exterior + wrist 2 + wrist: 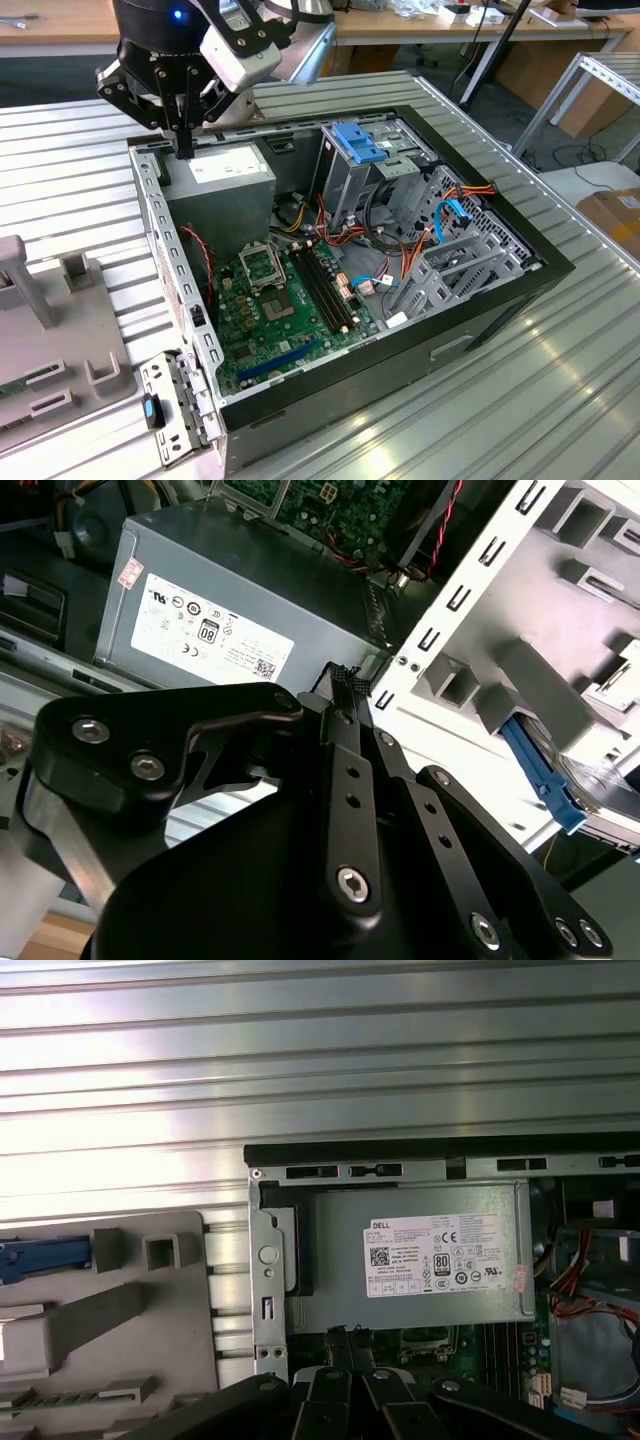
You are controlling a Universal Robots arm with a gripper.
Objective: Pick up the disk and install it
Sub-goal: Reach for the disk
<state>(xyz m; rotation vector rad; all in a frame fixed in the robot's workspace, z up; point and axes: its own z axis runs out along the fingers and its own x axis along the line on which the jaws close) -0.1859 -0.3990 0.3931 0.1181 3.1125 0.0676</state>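
Observation:
The disk [590,798] lies in a slot of the grey holder block [560,600], its bright blue carrier edge [535,760] showing in the second wrist view. The first wrist view catches that blue edge [40,1258] on the same block [120,1310]. My gripper [185,150] hangs over the far corner of the open computer case [150,210] on the exterior view's left, just above the case wall beside the power-supply box [225,170]. Its fingers [345,678] are shut together with nothing between them. Both fingertips [348,1340] hang over the box's edge.
Inside the case are a green motherboard [270,310], bundles of cables [400,250] and a tall grey cage with a blue plastic top [355,145]. A loose metal bracket [175,410] lies by the case's near corner. The ribbed metal table [560,380] surrounds everything.

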